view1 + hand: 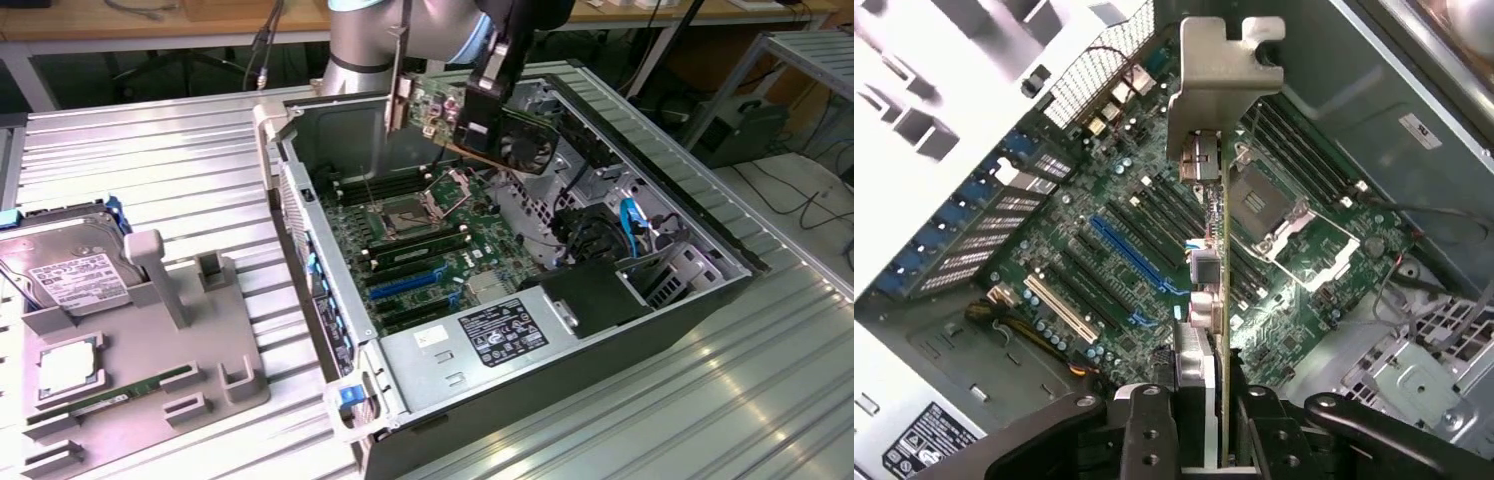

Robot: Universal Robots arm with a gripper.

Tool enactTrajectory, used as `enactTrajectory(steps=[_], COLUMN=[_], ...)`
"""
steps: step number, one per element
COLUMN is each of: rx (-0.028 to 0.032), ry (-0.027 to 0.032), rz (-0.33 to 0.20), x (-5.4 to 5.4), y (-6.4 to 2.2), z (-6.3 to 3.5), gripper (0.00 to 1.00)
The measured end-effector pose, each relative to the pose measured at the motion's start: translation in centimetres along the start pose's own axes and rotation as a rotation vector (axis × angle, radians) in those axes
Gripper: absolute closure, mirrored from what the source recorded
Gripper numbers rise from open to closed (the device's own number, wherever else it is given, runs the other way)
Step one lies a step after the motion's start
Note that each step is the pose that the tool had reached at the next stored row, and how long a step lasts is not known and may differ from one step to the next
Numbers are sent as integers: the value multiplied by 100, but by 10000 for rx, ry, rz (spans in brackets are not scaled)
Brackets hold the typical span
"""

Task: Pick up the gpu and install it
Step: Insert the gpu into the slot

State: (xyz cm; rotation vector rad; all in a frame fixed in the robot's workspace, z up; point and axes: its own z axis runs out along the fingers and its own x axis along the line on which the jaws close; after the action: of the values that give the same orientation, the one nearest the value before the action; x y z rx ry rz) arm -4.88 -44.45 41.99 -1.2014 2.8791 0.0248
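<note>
Exterior: high, oblique, far. Wrist: close, downward. Shared: motherboard (454, 240).

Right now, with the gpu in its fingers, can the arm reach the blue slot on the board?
Probably yes. The case lies open, the gpu hangs above the board, and nothing sits between it and the blue slot.

Bright, even overhead light. Glare streaks the ribbed bench (721, 400) along its edge at the exterior view's right. The case (304, 160) interior sits in shadow, and the gpu (1216, 90) bracket gleams pale.
</note>
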Motion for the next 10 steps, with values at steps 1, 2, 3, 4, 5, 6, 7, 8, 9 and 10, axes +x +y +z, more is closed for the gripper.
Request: enactTrajectory(steps=[1,2,3,4,5,6,7,8,9,10], rx=[-5,-9,-15,-23,-28,-33,-38,-42,-46,-51], ry=[1,2,4,6,7,8,9,10,11,14], rz=[-195,-372,-567,-882,-1093,-1268,-1469,-1630,-1807,-1987], x=[0,0,0,0,0,0,0,0,0,0], y=[0,0,0,0,0,0,0,0,0,0], z=[0,1,1,2,2,3,3,4,4,4], gripper=[72,72,72,72,72,72,72,72,72,72])
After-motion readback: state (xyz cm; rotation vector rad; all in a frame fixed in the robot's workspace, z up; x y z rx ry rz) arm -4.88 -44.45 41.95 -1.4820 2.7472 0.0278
